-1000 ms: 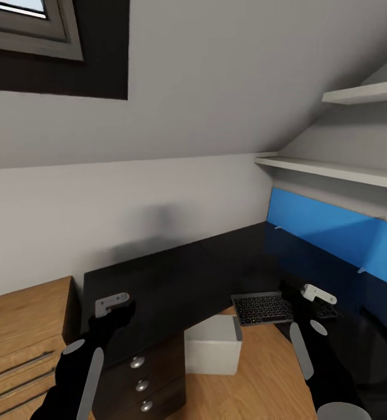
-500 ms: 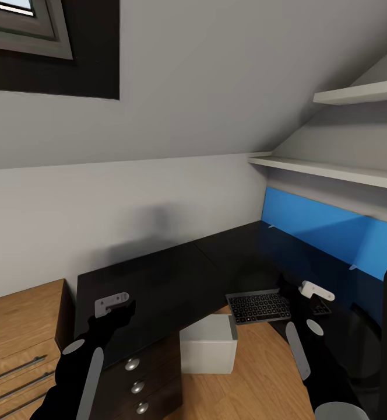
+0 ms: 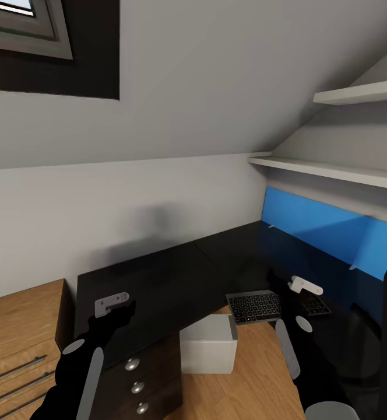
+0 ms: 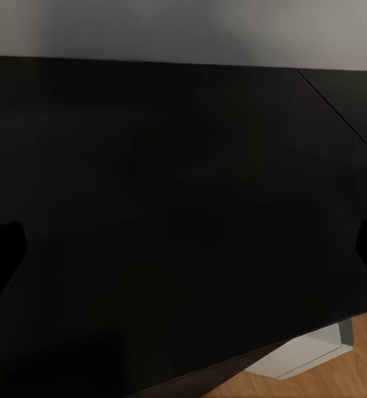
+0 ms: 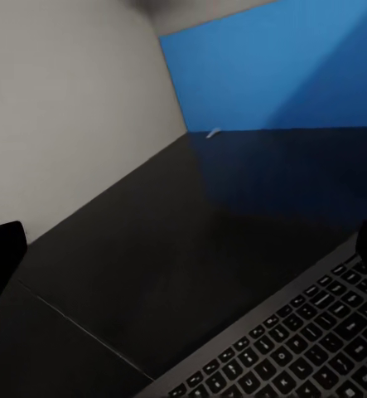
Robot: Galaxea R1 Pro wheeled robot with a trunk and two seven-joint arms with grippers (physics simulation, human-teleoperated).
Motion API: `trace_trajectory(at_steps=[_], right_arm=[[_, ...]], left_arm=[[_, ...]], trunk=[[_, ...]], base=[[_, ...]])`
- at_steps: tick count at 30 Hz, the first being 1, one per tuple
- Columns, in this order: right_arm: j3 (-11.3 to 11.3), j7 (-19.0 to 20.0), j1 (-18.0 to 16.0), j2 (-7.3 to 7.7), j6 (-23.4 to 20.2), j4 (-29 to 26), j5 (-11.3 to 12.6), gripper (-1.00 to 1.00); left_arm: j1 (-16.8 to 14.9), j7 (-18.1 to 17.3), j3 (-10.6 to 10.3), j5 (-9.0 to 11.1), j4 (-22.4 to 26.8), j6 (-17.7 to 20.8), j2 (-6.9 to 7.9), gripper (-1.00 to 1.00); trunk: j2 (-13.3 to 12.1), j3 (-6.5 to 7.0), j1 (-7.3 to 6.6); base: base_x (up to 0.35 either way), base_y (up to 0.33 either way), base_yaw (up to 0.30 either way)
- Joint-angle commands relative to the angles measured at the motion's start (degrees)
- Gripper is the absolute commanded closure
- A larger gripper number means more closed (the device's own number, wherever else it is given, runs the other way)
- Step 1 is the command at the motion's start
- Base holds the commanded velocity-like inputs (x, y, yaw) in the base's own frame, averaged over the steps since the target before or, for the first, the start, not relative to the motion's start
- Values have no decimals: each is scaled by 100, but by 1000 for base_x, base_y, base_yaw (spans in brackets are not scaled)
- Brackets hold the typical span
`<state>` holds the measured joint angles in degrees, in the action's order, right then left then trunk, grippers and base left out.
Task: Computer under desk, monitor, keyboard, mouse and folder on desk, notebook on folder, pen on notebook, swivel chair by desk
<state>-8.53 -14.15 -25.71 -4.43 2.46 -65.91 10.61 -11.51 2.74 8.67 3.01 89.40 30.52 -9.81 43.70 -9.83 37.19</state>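
While the robot stands facing the corner of the room, the stock reads as follows.

Table (image 3: 158,280): glossy black, L-shaped, round-knobbed drawers below at the near left; most of its top is bare, leaving room for the items not yet laid out.
Keyboard (image 3: 257,306): slim grey, dark keys, flat on the near edge of the table; judged already at its station, with space beside it for a mouse.
Computer (image 3: 208,344): light-grey box on the wooden floor, tucked partly beneath the table edge, as the task wants.
Right tool (image 3: 304,286): over the keyboard's far end; the right wrist view looks along the keys (image 5: 316,348) with both finger tips wide apart at the frame edges, so released and carrying nothing.
Left tool (image 3: 113,304): above the table near the drawers; finger tips far apart in the left wrist view, released, nothing held.
Blue panel (image 3: 327,233): backing along the right wing of the table, under white shelves (image 3: 333,169).
Wooden dresser (image 3: 18,332): left of the table, bar handles.
Writing: pale key legends present, some readable, such as U, I, O and P; no brand or label can be made out.
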Motion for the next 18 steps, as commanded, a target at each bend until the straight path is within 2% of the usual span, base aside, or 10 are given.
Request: trace_trajectory(at_steps=[1,9,18], right_arm=[[8,-21,-5,-12,28,-6,59,-100],[98,-98,-5,-44,124,0,55,-100],[129,-330,-6,-41,139,58,49,-100]], left_arm=[[-6,25,3,33,7,30,-3,-100],[-6,25,3,33,7,32,-3,-100],[-2,25,3,33,7,33,-3,-100]], trunk=[[7,-9,1],[7,-9,1],[7,-9,1]], base=[[0,0,0],[12,0,0],[232,0,0]])
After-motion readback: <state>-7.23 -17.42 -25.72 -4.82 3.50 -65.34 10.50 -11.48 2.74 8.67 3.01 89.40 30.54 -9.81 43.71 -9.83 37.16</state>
